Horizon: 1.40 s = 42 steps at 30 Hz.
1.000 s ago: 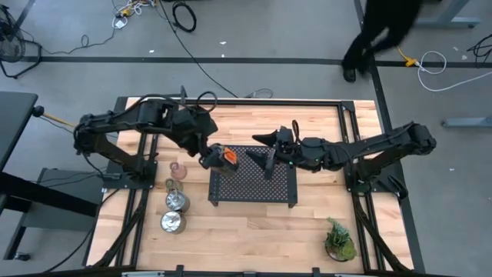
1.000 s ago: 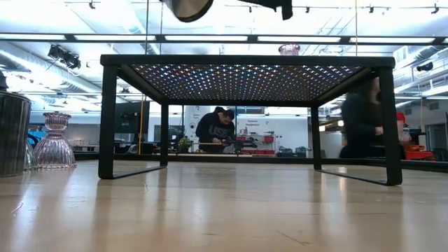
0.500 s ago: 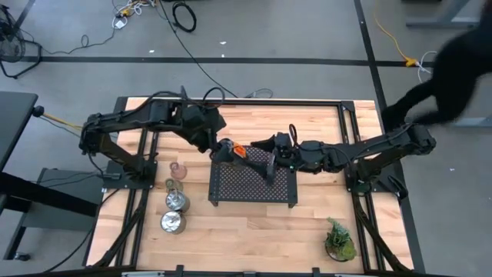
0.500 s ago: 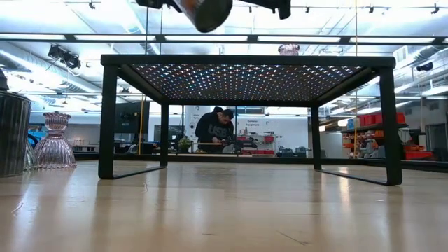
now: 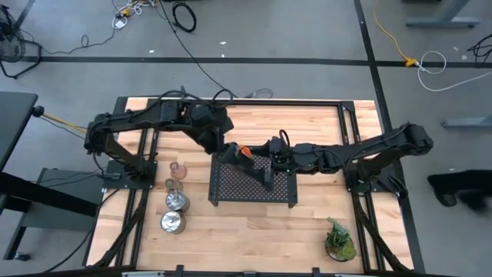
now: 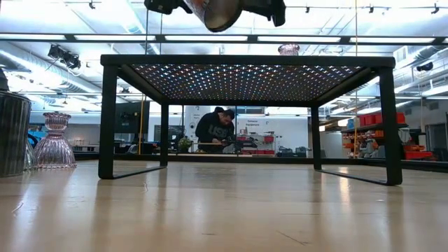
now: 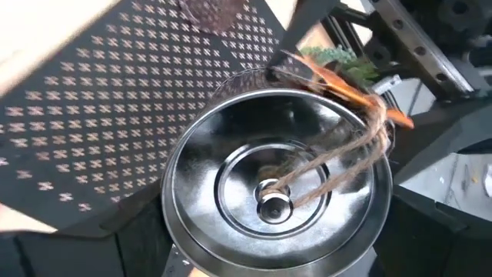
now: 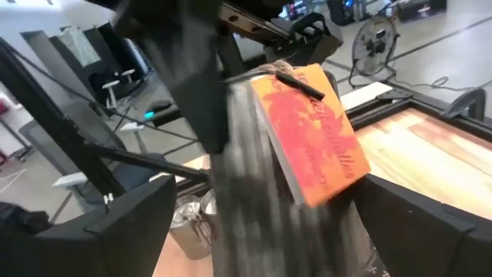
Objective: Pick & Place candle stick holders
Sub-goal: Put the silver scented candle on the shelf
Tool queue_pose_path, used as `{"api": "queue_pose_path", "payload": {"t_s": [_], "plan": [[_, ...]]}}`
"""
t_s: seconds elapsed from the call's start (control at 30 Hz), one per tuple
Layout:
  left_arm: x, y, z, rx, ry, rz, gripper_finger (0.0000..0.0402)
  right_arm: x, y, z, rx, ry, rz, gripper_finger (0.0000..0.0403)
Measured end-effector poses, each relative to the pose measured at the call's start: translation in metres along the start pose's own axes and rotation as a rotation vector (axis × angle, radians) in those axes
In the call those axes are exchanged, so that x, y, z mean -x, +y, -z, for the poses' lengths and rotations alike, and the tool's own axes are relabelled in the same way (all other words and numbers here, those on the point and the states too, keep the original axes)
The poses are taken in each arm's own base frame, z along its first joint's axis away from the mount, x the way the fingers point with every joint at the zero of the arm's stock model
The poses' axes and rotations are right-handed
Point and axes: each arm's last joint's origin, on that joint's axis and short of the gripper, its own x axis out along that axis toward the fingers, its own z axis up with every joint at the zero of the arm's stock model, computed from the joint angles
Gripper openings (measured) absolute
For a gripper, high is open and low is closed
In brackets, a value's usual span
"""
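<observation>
Left tool (image 5: 231, 150) gripping silver candle holder (image 7: 273, 188) over tray (image 5: 254, 185); seeming rigid, slick, needing firm rim hold. Right tool (image 5: 265, 158): open, holding nothing.

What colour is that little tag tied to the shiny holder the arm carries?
Orange: the tag shows best in the right wrist view, tied to the silver holder by twine.
</observation>
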Motion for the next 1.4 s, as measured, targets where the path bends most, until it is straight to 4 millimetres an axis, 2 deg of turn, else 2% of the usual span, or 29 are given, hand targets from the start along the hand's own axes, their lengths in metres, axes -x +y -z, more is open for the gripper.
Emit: {"api": "queue_pose_path", "payload": {"t_s": [0.17,0.3,0.57,0.73,1.1,1.27,1.4], "plan": [[0.001,-0.004,-0.002,-0.015,-0.011,0.042,0.0356,-0.010,-0.002,0.004,0.006,0.041,-0.031,0.0391],[0.001,-0.007,-0.004,-0.033,-0.020,0.082,0.0356,-0.026,0.002,-0.001,0.045,0.081,-0.049,0.0391],[0.005,-0.002,0.003,-0.041,0.028,0.034,0.0356,-0.052,0.010,-0.017,0.139,0.223,0.001,0.0376],[0.005,0.000,0.004,-0.048,0.048,0.017,0.0356,-0.053,0.008,-0.022,0.153,0.241,0.005,0.0344],[0.005,0.000,0.004,-0.068,0.053,0.019,0.0356,-0.053,0.009,-0.026,0.139,0.231,0.008,0.0344],[0.006,-0.001,0.003,-0.069,0.036,0.030,0.0356,-0.046,0.010,-0.032,0.123,0.225,0.003,0.0344],[0.010,0.000,-0.001,-0.061,0.010,0.062,0.0379,-0.038,0.010,-0.038,0.093,0.223,0.005,0.0344]]}}
